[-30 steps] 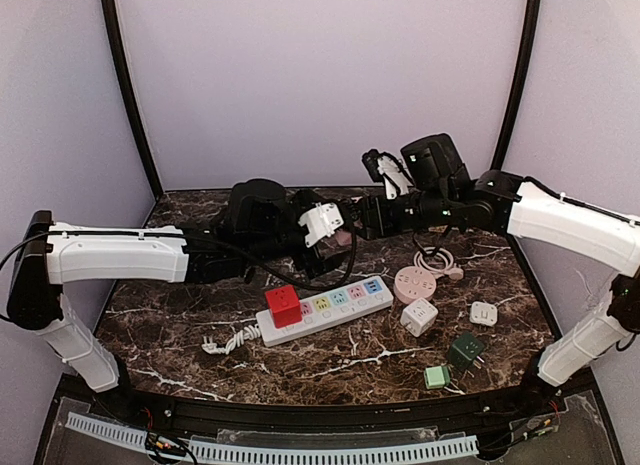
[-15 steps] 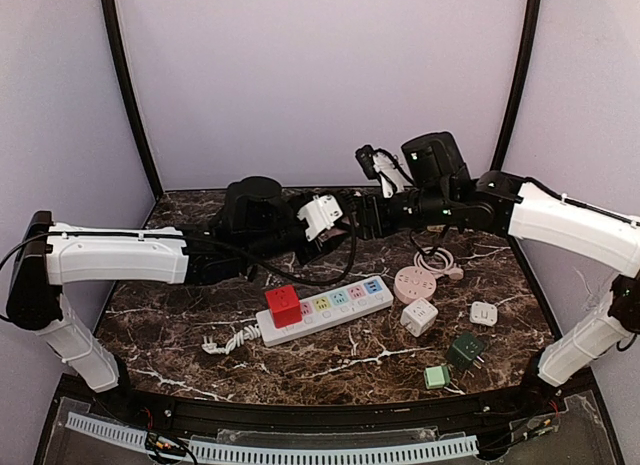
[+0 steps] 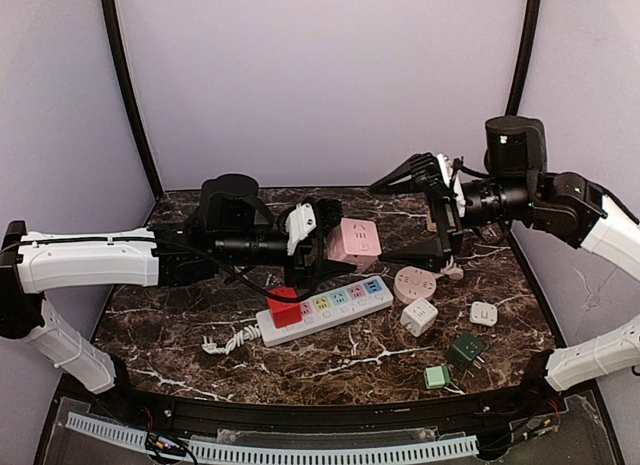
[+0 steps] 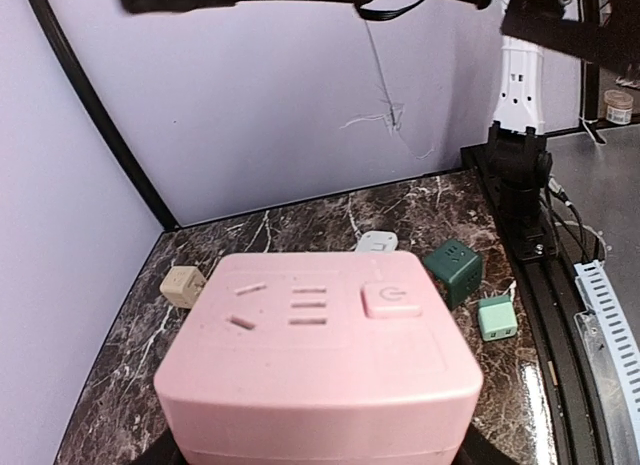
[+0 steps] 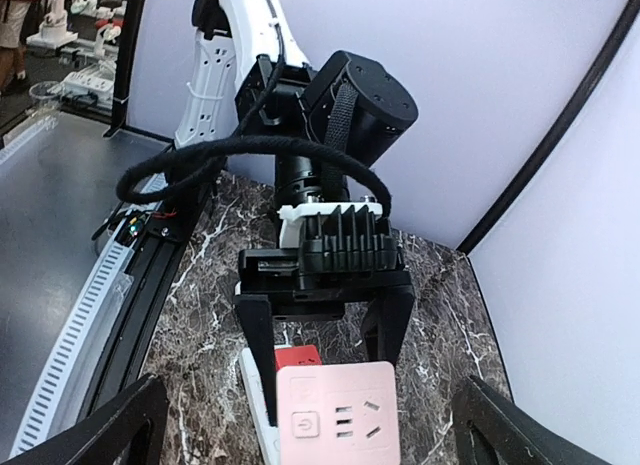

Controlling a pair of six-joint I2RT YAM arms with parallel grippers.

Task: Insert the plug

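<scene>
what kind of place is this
Probably a robotics lab test cell: two arms bolted to a marble-look table, plain lilac walls around it, and a power strip with loose adapters laid out.

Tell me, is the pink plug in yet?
Not yet. A red cube already sits on the power strip. The left gripper holds the pink cube in the air, facing the open right gripper. Plugging it in is left.

Cube socket [image 3: 354, 242]: pale pink. Power strip [image 3: 335, 307]: white, pastel multicolour outlets. Red cube [image 3: 283, 305] at its end. Round hub [image 3: 414, 283]: pink. Dark green adapter [image 3: 465, 349], mint adapter [image 3: 436, 376], white adapter [image 3: 419, 316]. Table [image 3: 180, 335]: dark brown marble, white veining.
</scene>
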